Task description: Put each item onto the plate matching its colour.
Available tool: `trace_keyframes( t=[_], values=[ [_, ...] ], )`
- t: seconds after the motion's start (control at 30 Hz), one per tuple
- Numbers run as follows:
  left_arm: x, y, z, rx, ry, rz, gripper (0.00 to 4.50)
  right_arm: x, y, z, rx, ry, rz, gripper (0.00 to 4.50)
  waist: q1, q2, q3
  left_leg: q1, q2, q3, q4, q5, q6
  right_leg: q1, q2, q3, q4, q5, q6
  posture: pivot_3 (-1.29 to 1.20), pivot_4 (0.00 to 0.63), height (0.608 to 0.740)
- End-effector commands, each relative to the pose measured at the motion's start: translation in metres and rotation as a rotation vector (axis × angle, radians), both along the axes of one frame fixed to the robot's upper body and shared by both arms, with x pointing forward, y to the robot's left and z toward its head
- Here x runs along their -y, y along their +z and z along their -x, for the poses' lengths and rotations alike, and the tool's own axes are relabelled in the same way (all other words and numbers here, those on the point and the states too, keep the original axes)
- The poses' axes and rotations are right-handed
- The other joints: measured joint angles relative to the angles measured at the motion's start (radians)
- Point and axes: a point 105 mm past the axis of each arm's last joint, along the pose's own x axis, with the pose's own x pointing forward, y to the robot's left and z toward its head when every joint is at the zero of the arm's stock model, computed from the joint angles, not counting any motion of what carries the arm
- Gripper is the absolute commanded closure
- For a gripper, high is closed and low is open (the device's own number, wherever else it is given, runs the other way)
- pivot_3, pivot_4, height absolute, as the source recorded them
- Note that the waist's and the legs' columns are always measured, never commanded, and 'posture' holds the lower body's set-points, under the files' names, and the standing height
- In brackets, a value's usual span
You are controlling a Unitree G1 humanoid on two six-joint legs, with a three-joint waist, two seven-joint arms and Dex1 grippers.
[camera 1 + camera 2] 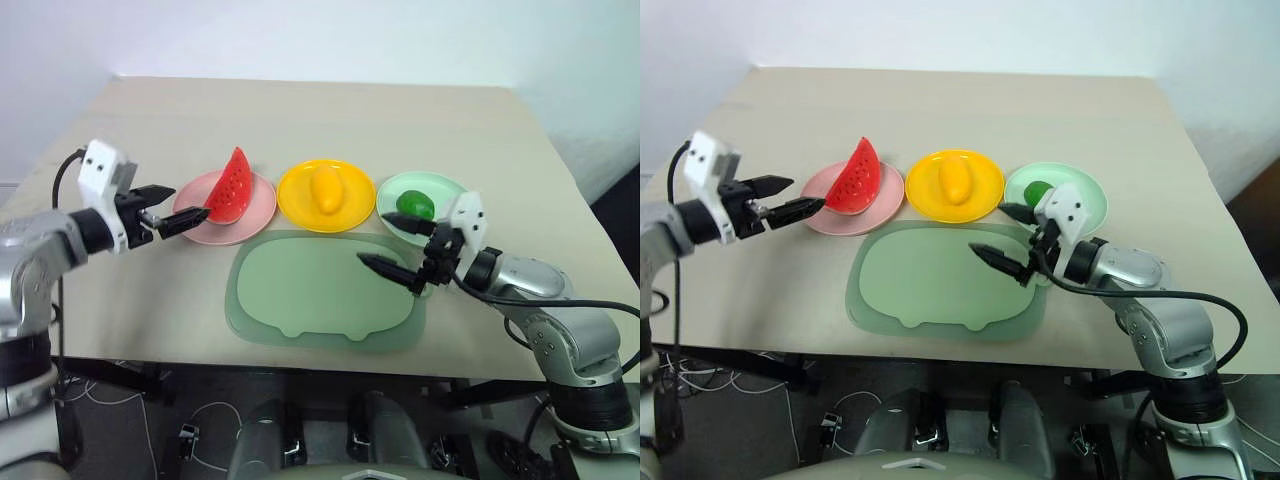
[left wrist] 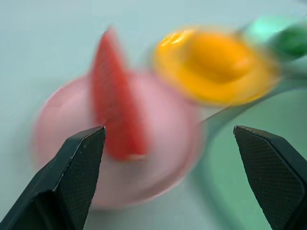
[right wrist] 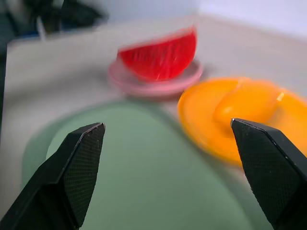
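Nearest, the large green tray [image 1: 325, 295] lies bare; the right gripper [image 1: 397, 247] hangs above its right edge, fingers spread wide and empty. The left gripper [image 1: 175, 206], equally wide, hovers beside the pink plate [image 1: 262, 205] bearing the watermelon wedge [image 1: 232, 186]. The mango [image 1: 325, 187] sits on the yellow plate [image 1: 290, 195], the green fruit [image 1: 414, 204] on the mint plate [image 1: 445, 187].

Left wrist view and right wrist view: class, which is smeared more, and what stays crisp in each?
Left wrist view: most smeared; the watermelon, pink plate and mango streak sideways, while the left hand's fingers stay crisp. Right wrist view: milder softness on the yellow plate, with the right hand's fingers sharp.
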Motion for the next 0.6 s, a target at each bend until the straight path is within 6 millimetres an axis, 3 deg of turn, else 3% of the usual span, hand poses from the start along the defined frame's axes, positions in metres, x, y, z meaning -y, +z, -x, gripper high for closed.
trace_keyframes(
  t=[0.03, 0.2, 0.6],
  values=[
    [0.012, 0.015, 0.024, 0.124, -0.09, 0.028, 0.02, 0.002, 0.013, 0.001, 0.055, -0.002, -0.04, 0.0, 0.004, 0.0, 0.0, 0.001, 0.0, 0.0, 0.0, 0.0, 0.0, 0.0, 0.0, 0.0, 0.001, 0.0, 0.0, 0.0, 0.15, 0.696],
    [0.019, 0.0, 0.034, 0.18, -0.121, 0.072, 0.02, -0.002, 0.01, 0.003, 0.038, 0.013, -0.039, 0.0, 0.007, 0.0, 0.0, 0.002, 0.0, 0.0, 0.0, 0.001, -0.002, 0.002, -0.002, 0.0, -0.001, -0.002, -0.004, 0.0, 0.15, 0.696],
    [0.014, -0.034, 0.015, 0.349, -0.046, 0.113, 0.02, 0.008, -0.005, 0.002, -0.006, -0.026, -0.029, 0.0, 0.007, 0.0, -0.001, 0.001, 0.0, 0.001, -0.001, 0.0, -0.001, 0.001, -0.002, 0.0, -0.002, -0.002, -0.005, 0.0, 0.15, 0.696]
  ],
)
